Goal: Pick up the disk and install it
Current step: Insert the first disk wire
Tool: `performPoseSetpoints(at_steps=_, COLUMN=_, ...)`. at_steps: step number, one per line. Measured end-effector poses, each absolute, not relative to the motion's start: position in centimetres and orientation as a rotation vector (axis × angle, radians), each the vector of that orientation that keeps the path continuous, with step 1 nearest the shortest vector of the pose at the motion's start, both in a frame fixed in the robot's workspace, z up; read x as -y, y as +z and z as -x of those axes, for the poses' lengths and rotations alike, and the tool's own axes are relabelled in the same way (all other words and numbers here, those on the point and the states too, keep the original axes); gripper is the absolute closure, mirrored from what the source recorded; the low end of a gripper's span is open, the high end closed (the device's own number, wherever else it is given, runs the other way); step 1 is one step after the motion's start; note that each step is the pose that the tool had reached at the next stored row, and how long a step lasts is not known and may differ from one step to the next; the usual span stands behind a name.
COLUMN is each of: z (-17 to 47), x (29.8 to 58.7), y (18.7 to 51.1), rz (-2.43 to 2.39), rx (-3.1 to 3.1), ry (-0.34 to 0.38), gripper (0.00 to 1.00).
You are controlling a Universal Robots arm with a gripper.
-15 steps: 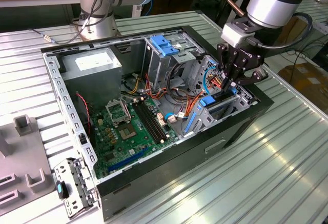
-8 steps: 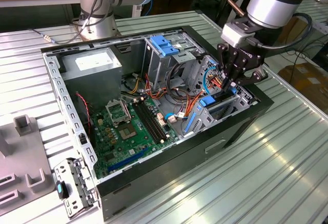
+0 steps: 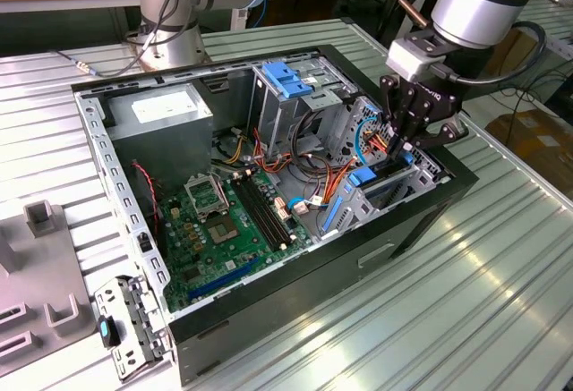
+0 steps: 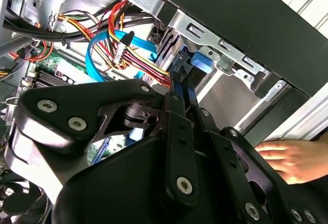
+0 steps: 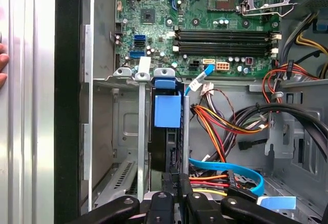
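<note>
Black gripper [image 5: 174,196] linkages sit closest, fingers nearly shut at the end of the disk [image 5: 167,124], which stands on edge in the drive cage [image 5: 137,147] of the open computer case [image 3: 134,203]. From the gripper, the disk's long axis runs toward 12 o'clock, blue rail tab facing the motherboard [image 5: 205,8].

Exterior view: high, angled down on your open computer case [image 3: 269,185]. Both wrist views: close, sharing drive bay [image 5: 166,116].
</note>
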State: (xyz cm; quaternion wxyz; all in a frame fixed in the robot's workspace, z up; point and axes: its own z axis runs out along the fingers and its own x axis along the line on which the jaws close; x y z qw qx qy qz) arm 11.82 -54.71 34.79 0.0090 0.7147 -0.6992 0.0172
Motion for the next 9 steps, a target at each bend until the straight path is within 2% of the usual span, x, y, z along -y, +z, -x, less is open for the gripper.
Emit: performPoseSetpoints(at_steps=9, z=-11.82, x=54.83, y=34.36, rz=-2.24, rx=2.192, ry=0.037, gripper=0.84)
